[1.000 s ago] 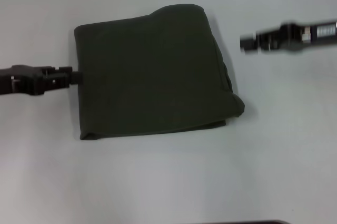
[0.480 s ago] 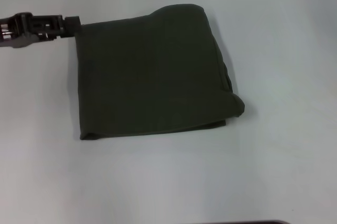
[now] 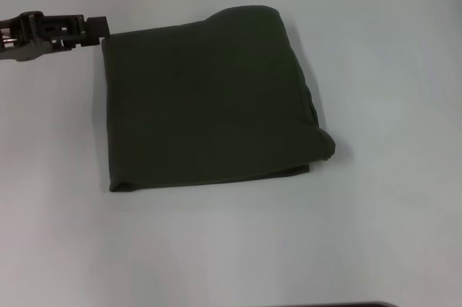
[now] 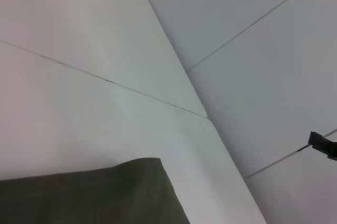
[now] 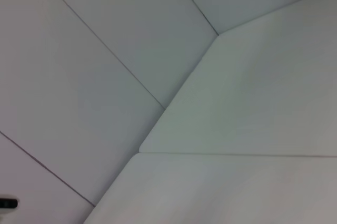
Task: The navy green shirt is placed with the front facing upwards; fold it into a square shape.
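The navy green shirt point(image 3: 209, 101) lies folded into a rough square in the middle of the white table point(image 3: 238, 249). Plain dark olive cloth faces up and no lettering shows. Its right side bulges in a rounded fold, and its far edge rises in a hump. My left gripper point(image 3: 99, 25) sits at the shirt's far left corner, its tip well above the cloth edge. The left wrist view shows one corner of the shirt point(image 4: 95, 192) on the table. My right gripper is out of the head view.
White tabletop surrounds the shirt on all sides. Pale wall panels with thin seams stand beyond the table edge point(image 4: 179, 109) in both wrist views. A small dark part point(image 4: 322, 144) pokes in at one border of the left wrist view; I cannot tell what it is.
My left gripper went from the middle of the shirt's left edge up to its far left corner. My right gripper, seen at the far right a second ago, has left the head view.
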Controlling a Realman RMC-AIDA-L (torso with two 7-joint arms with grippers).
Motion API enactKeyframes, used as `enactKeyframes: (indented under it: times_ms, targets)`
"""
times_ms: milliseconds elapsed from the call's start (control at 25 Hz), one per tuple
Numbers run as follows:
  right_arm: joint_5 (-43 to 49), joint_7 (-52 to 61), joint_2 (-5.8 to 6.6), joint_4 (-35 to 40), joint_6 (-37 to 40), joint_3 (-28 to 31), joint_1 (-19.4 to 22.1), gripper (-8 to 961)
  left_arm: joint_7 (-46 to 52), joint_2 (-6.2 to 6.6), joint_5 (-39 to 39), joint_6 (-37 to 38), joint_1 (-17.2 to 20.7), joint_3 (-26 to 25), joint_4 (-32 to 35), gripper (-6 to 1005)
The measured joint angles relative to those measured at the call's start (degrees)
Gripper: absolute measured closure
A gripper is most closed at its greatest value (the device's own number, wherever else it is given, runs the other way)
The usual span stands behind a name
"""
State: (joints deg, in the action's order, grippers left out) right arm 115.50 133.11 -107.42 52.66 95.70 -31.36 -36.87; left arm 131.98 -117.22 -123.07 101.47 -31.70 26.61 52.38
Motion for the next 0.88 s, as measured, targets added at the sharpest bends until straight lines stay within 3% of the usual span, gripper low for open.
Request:
enactKeyframes:
  times_ms: [160, 440, 680, 880]
  targets:
    - [0.4, -0.8, -1.10, -1.0, -0.9, -2.3, -0.2, 325, 0.0, -0.09, 0.0, -0.5, 0.1, -0.3, 0.0, 579]
    - [0.6, -16.2, -8.35, -5.3, -11.5, -9.0, 0.5, 326, 0.5, 0.17, 1.0, -0.8, 0.6, -4.8, -0.3, 578]
    - [1.1, -18.9, -9.00, -14.9, -19.0, -11.5, -0.3, 325, 0.7, 0.08, 1.4, -2.5, 0.7, -6.8, -2.7, 579]
    - [-0.5, -15.4, -8.95, -17.3, -18.1, -11.1, -0.6, 326, 1.0, -0.03, 1.4, -5.3, 0.7, -6.8, -6.1, 579]
